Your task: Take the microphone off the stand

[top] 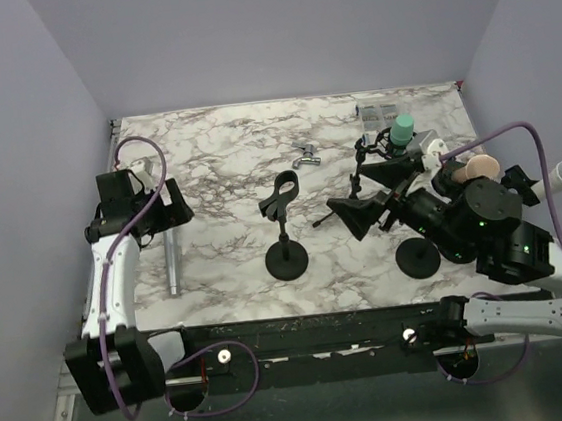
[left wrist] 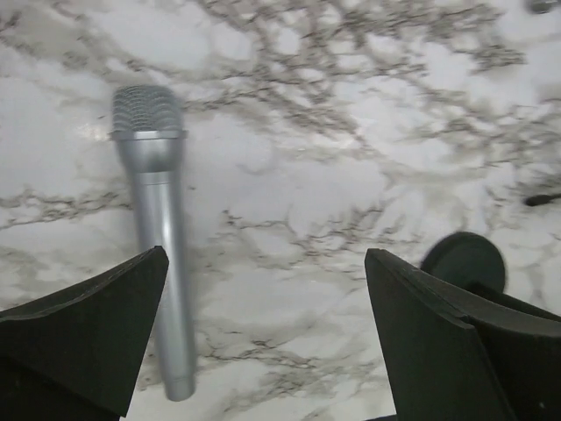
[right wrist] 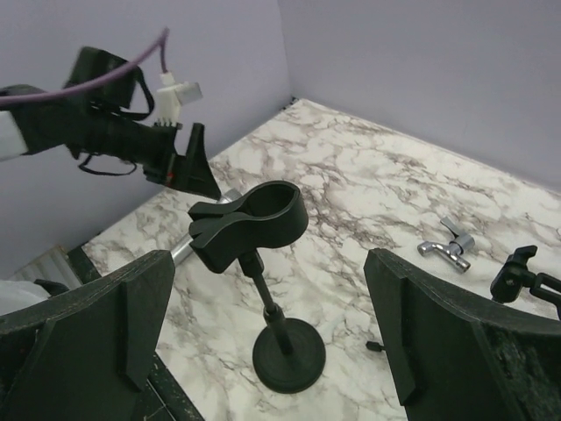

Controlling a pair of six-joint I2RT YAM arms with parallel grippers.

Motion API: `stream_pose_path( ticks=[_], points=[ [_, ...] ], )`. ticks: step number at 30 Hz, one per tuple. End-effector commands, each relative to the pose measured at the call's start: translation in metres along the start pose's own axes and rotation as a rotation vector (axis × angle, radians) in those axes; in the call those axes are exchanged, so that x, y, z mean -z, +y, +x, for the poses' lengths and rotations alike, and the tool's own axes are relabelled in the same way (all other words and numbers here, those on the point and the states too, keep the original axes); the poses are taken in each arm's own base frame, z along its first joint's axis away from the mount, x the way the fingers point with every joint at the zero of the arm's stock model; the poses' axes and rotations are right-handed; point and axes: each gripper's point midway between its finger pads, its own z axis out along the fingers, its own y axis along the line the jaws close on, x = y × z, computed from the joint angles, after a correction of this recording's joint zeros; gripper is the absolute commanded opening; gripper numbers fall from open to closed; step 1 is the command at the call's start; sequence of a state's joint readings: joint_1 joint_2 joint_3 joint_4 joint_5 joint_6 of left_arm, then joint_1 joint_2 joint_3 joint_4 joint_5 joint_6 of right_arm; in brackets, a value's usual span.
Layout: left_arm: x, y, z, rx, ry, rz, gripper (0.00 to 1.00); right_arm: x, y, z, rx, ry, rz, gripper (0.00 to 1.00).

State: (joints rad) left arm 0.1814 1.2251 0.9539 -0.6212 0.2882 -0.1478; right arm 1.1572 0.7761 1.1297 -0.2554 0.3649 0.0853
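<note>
The silver microphone (left wrist: 158, 237) lies flat on the marble table, off the stand; it also shows in the top view (top: 171, 264). My left gripper (left wrist: 267, 338) is open and empty just above it, with the microphone's handle beside the left finger (left wrist: 88, 338). In the top view the left gripper (top: 170, 210) hovers over the microphone's head end. The black stand (top: 284, 242) stands upright mid-table with its clip (right wrist: 254, 224) empty. My right gripper (right wrist: 267, 333) is open and empty, facing the stand from the right (top: 365, 197).
A second black round base (top: 417, 257) sits under my right arm. A chrome tap (top: 303, 156) lies behind the stand. A teal-capped bottle (top: 401, 129), a small black tripod (top: 362, 167) and other items crowd the back right. Purple walls close in the table.
</note>
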Motion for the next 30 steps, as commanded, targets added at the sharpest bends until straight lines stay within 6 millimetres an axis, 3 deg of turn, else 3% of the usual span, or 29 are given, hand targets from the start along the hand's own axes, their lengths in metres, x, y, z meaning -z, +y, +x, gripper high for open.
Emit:
stream_pose_path(
  ticks=[1, 4, 8, 13, 19, 30],
  points=[
    [0.045, -0.078, 0.004, 0.015, -0.109, 0.331, 0.99, -0.011, -0.006, 0.021, -0.001, 0.097, 0.071, 1.0],
    [0.094, -0.132, 0.003, -0.02, -0.209, 0.544, 0.99, -0.017, -0.009, 0.036, -0.006, 0.131, 0.104, 1.0],
    [0.158, -0.187, -0.001, 0.009, -0.322, 0.795, 0.98, -0.013, -0.015, 0.043, -0.043, 0.152, 0.145, 1.0],
    [0.196, -0.221, 0.015, 0.048, -0.36, 1.053, 0.98, 0.009, -0.021, 0.035, -0.11, 0.125, 0.149, 1.0],
    [0.195, -0.233, 0.022, 0.045, -0.323, 1.084, 0.99, 0.012, -0.026, 0.037, -0.192, 0.045, 0.172, 1.0],
    [0.193, -0.251, 0.017, 0.104, -0.283, 1.193, 0.93, 0.003, -0.008, 0.04, -0.332, 0.139, 0.152, 1.0]
  ],
)
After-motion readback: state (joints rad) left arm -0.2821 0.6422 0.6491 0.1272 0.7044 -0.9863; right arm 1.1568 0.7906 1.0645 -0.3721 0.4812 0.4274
